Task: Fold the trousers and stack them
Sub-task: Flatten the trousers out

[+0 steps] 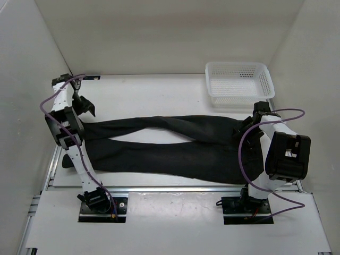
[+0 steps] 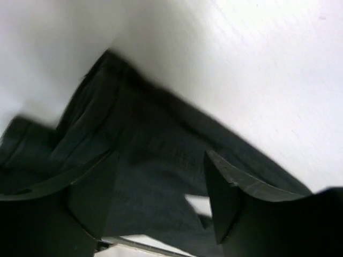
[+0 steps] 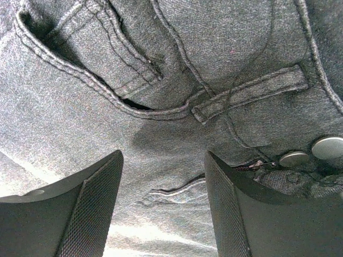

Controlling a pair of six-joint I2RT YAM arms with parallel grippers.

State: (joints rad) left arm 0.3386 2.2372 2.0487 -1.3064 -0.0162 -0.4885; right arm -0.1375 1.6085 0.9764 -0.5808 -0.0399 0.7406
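Top view: trousers lay full length across the tabletop, waist at the right, legs running left with a gap between them near the middle. A white mesh basket stood at the far right, apart from the cloth. Left jaws sat by the far leg's end and right jaws over the waist. Left wrist view: picture blurred, jaws released and spread above the leg hem; contact with the cloth could not be told. Right wrist view: jaws released, close over the waistband, with a belt loop, pocket edge and two buttons ahead. Judged step: taking both ends for the first fold. To do it well, pinch every layer at the waistband rather than the loop alone, catch both hems, and lift both ends evenly.
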